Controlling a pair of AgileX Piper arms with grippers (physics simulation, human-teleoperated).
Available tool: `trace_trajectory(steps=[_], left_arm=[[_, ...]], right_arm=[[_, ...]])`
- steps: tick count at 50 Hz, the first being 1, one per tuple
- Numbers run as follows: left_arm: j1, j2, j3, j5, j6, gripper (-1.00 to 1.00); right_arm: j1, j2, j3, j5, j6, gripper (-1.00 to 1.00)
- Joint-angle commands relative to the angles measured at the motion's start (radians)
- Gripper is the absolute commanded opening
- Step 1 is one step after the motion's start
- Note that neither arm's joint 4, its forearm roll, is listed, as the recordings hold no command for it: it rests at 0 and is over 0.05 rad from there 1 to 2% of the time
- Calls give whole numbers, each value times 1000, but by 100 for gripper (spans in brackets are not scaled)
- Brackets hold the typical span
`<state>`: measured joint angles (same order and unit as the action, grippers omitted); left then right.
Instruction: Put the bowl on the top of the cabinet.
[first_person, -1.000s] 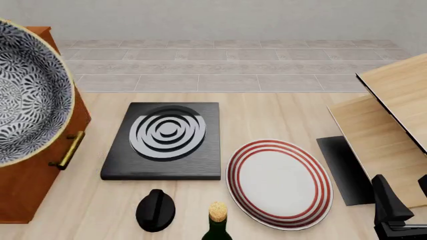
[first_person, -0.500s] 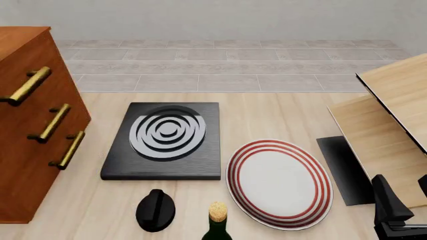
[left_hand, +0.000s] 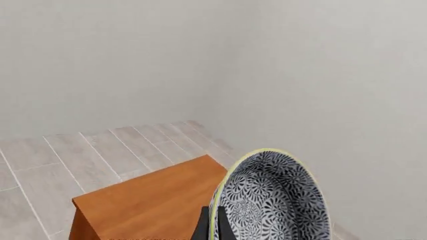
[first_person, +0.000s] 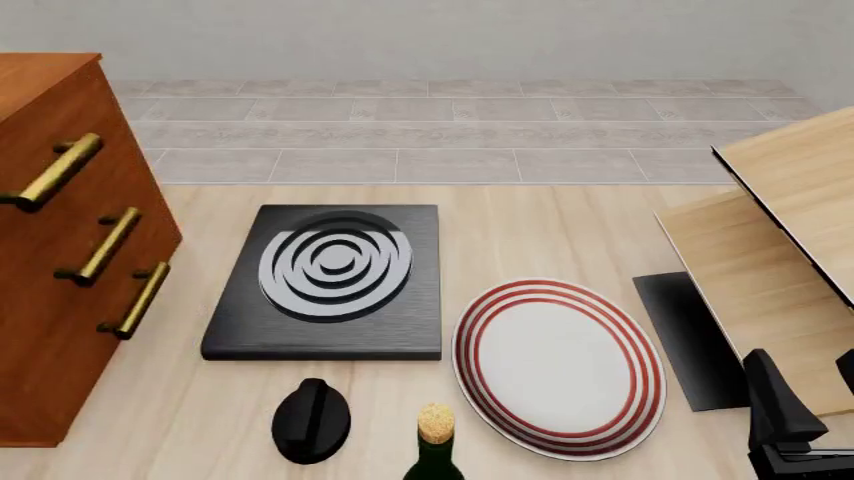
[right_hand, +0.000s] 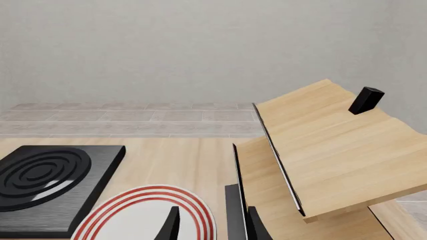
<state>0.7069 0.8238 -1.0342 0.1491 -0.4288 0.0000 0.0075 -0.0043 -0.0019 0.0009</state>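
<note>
Two claws are ours: the left claw is clamped on the rim of the bowl, holding it on edge just above the cabinet top. The right claw hangs low with fingers apart, the red-ringed plate just below it on the desk.

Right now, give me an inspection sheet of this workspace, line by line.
Surface: pale wood table, tiled floor beyond.
Job's things: bowl held on edge in the left claw, above the cabinet; not set down yet. Bowl absent from the front view.
Clutter: black burner slab, red-ringed plate, black knob, corked bottle, light-wood panels.
Grippers: left claw shut on bowl rim; right claw open, holding nothing.
Cables: nothing seen.
Surroundings: plain grey walls.
</note>
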Motion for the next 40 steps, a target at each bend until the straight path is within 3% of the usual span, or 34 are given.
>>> trace_trajectory(steps=[1, 40], left_arm=[[5, 74, -35, 31, -50, -100], [12, 161, -62, 61, -93, -100]], right_arm=[[0, 0, 0, 0, 0, 100], [0, 0, 0, 0, 0, 100]])
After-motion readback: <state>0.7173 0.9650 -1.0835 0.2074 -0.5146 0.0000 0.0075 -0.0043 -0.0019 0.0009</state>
